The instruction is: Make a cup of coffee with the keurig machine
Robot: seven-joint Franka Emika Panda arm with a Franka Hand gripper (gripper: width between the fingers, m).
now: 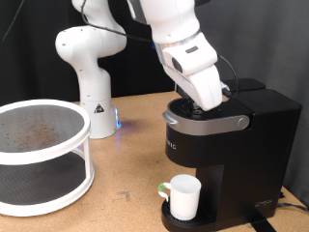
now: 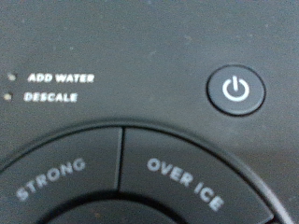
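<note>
Keurig machine (image 1: pixel 227 135) with lid closed, white cup (image 1: pixel 183 196) standing on its round drip base, gripper (image 1: pixel 210 101) just above its lid, fingers hidden, grip state cannot be told, power button (image 2: pixel 235 90) close before wrist camera

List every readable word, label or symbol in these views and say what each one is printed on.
"ADD WATER": keurig machine top panel, beside a small light.
"DESCALE": same panel, just below.
"STRONG": curved button.
"OVER ICE": neighbouring curved button.
Power symbol: round button.
Machine's front lettering and the arm base's triangle sticker: too small to read.
</note>
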